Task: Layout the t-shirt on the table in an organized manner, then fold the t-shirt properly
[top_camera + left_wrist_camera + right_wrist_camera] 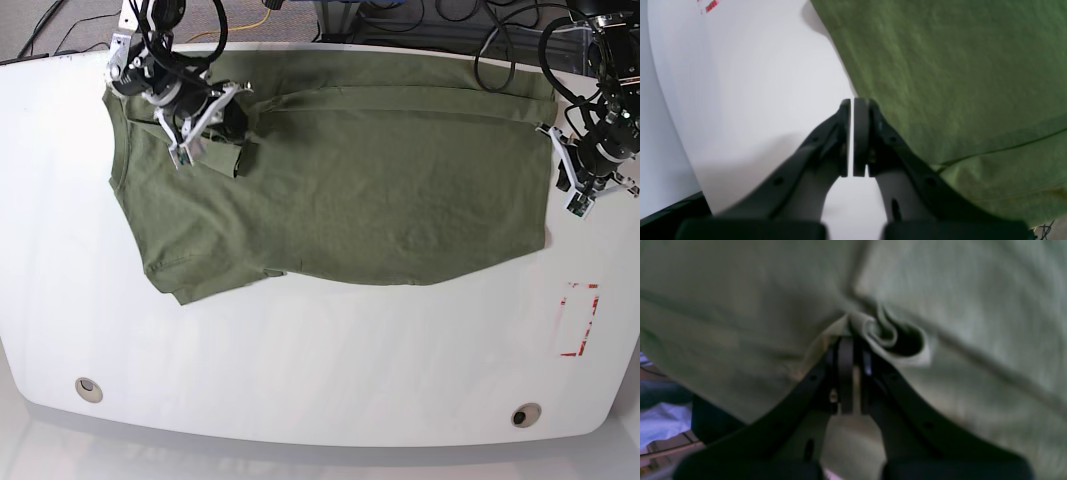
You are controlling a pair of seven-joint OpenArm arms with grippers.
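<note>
The t-shirt [340,190] lies spread on the far half of the table [320,350], with its long axis going across the table from side to side. The collar and sleeve end is on the left of the base view, and the straight bottom hem is on the right.

The right hand [848,340] is over the sleeve and shoulder region, well inside the outline of the cloth. Its jaws are almost closed on a small rolled pinch of the olive fabric (the wrist view shows the cloth curling up just at the fingertips). So this arm is the one that already has the t-shirt.

The left hand [852,101] is at the opposite end, just beside the hem edge and over the bare white table. Its two pads are pressed together with nothing between them, and the cloth lies directly to one side of it, close but not gripped.

In my judgement the coming move depends on this: the hem is next to the left hand, so it needs only a short sideways reach and an opening of the jaws to take that edge.
</note>
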